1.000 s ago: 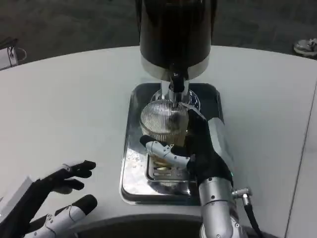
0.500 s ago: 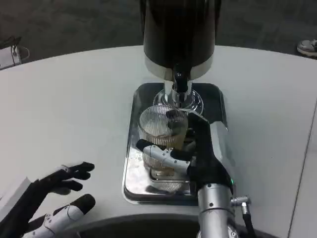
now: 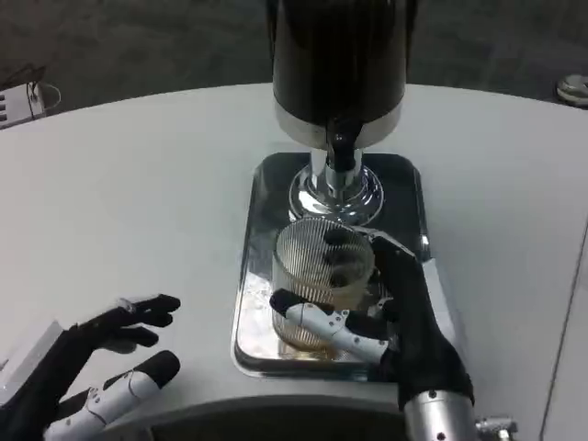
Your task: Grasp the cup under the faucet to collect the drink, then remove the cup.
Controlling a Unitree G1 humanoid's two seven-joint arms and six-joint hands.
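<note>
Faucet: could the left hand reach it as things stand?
Probably yes. The left hand is open over bare table, and the faucet faces an unblocked left side; the right hand and cup sit nearer.

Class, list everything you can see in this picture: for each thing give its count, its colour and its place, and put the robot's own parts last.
Table: one, white, fills the foreground.
Tray: one, shiny silver, table centre.
Drink dispenser: one, black with chrome base, at the tray's far end.
Faucet: one, dark, at the dispenser's front.
Cup: one, clear ribbed glass, over the tray, nearer than the faucet.
Left hand: one, black and white, lower left, holds nothing.
Right hand: one, black and white, grips the cup.
</note>
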